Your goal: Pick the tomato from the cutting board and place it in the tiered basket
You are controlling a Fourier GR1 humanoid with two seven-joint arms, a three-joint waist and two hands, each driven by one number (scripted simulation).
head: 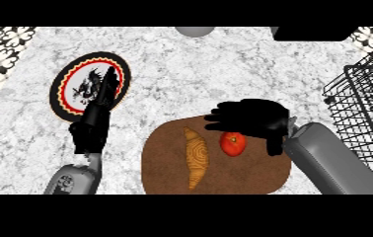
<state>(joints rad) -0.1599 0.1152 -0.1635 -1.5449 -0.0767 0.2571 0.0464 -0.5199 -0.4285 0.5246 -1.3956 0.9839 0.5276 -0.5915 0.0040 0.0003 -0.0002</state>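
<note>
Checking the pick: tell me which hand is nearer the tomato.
Right. The right hand hovers over the tomato; the left hand rests well off to its left, by the plate.

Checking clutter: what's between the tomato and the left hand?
Head view: a croissant on the cutting board lies between tomato and left hand.

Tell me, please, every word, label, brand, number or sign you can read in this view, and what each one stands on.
None: no word, number, label or brand shows in the head view.
The plate bears only a black dragon-like figure inside red and yellow rings, no letters.
The cutting board, croissant, tomato, tiered basket and counter carry no markings.
The left hand and right hand are plain black.
</note>
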